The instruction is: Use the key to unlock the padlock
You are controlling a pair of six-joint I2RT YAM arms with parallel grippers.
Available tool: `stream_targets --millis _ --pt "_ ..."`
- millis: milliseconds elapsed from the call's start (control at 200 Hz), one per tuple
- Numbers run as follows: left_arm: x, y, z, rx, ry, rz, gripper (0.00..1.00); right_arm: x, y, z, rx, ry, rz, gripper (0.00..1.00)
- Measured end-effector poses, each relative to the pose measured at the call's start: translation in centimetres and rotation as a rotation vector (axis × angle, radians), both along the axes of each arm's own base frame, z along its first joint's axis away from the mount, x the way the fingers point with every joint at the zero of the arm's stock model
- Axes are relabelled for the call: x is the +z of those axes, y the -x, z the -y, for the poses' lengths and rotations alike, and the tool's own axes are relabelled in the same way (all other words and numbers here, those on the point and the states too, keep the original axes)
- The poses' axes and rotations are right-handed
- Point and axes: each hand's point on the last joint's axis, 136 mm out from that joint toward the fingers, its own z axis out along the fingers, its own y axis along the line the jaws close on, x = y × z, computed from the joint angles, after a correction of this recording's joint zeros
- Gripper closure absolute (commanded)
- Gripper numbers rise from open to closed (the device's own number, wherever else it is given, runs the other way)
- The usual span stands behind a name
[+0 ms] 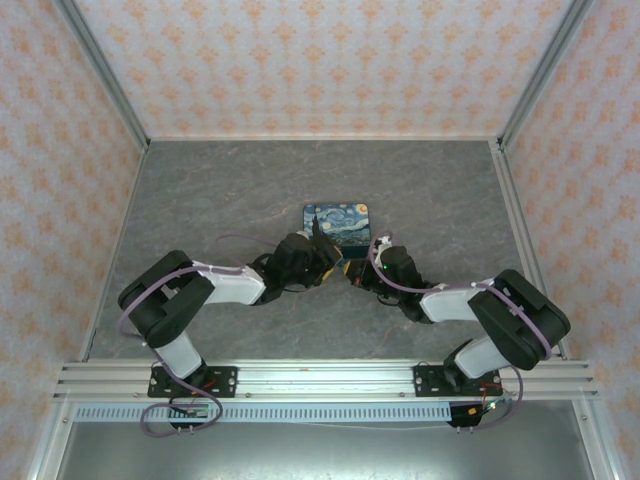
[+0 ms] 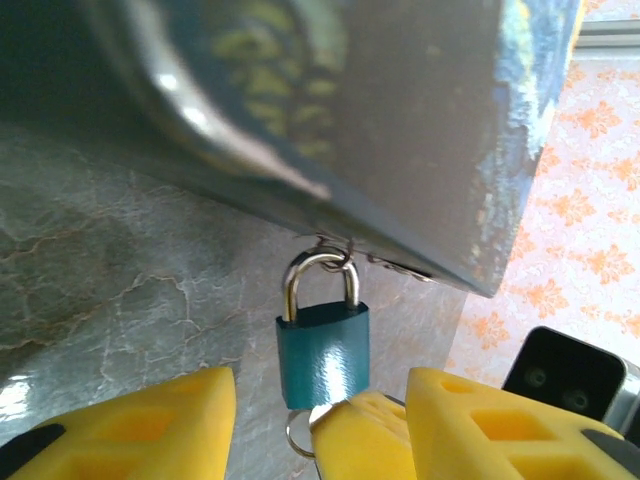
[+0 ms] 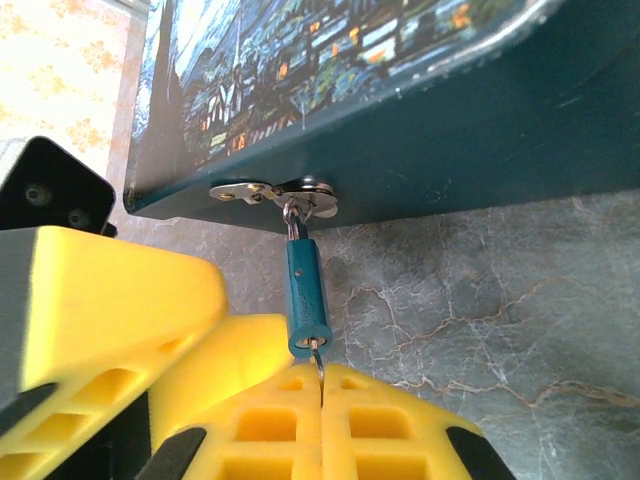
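On your left, the L gripper (image 2: 320,390) is hovering low over the grey table (image 2: 120,280) w/ its yellow jaws standing apart, gripping nothing; the padlock (image 2: 322,355) is sitting in the gap btwn them, touching neither one. That small teal padlock is hanging upright by its metal loop from the hasp (image 3: 275,190) on the front edge of the painted tin (image 2: 400,120), approx. mid-table, just ahead of both arms. Under the lock body a small ring (image 2: 296,438) is showing. To your right, the R gripper (image 3: 320,400) is coming in from below the lock, jaws pressed together and pinching the key (image 3: 317,358), a thin metal sliver running up into the bottom of the padlock. You're seeing both grippers nearly touching, right beside the tin's front.
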Motion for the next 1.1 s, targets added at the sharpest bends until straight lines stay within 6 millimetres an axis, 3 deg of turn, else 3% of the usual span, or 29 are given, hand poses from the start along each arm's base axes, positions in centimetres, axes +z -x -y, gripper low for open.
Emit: stream_targets --millis 345,756,1101 --pt "-1.1 -0.1 0.4 0.031 -0.001 -0.034 0.66 0.0 0.0 0.0 -0.021 -0.020 -0.036 1.00" --pt "-1.1 -0.6 0.8 0.084 0.048 -0.052 0.60 0.2 -0.2 -0.1 -0.056 -0.061 -0.081 1.00" --pt "-0.7 -1.0 1.0 0.114 0.079 -0.055 0.70 0.2 -0.2 -0.2 -0.074 -0.087 -0.107 1.00"
